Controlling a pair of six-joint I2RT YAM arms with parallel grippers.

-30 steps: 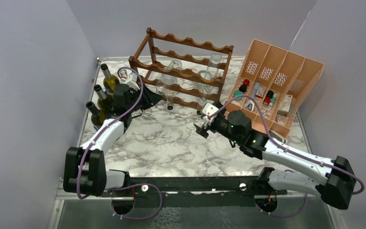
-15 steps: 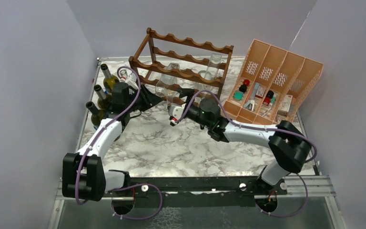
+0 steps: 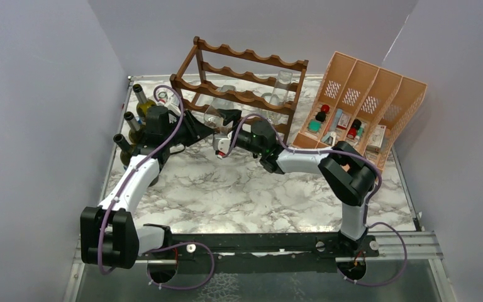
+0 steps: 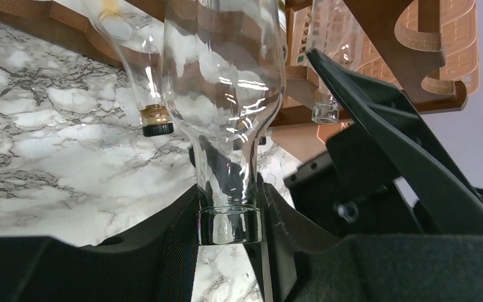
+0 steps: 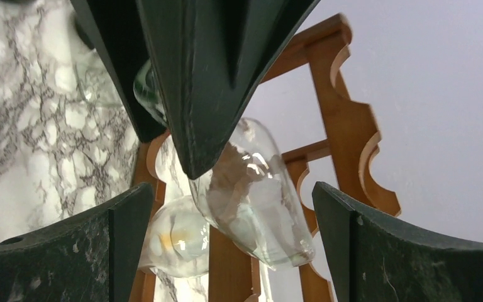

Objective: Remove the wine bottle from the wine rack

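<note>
The wine bottle [image 4: 223, 94] is clear glass and looks empty, so I judge it fairly light but rigid, slick and breakable; the narrow neck is the natural place to take it, with a second hold round the wider body to keep it from swinging or knocking the wood as it slides out; it has rounded shoulders, a long tapering neck with a plain lip and no visible label, and bright glints run down its side; it lies in a lower tier of the dark brown wine rack [image 3: 252, 58] near the rack's left end, neck pointing out toward the arms, with other clear bottles [image 3: 282, 85] lodged in neighbouring cradles; the left tool [image 4: 229, 217] is closed tight on the neck just above the lip; the right tool [image 5: 233, 217] is spread wide and grips nothing, poised just beside the same bottle's body at the front of the rack; three dark bottles [image 3: 139, 100] stand on the marbled table [image 3: 226, 189] to the left.
</note>
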